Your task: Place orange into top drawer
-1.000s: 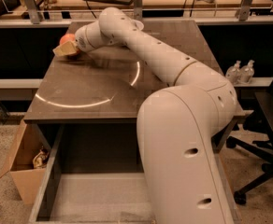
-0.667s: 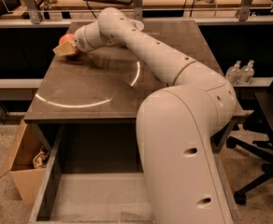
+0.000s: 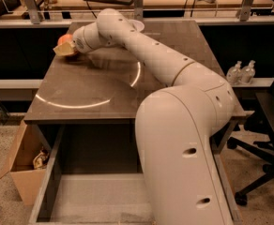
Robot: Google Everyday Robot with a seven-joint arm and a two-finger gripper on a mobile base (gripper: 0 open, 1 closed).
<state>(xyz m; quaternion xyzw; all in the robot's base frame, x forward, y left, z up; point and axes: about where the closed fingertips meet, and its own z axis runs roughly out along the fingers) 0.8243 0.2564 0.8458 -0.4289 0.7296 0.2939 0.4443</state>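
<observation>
Reaching to the far left corner of the table, my gripper sits right at the orange. The fruit shows just above the gripper's tan tip, in contact or very near it. I cannot tell whether the gripper is clamped on the fruit or loose around it. My arm stretches diagonally across the tabletop from the right front. The top drawer is pulled out below the table's front edge, well apart from the orange. A cardboard box stands on the floor just left of the drawer. Two small bottles sit on a ledge to the right.
</observation>
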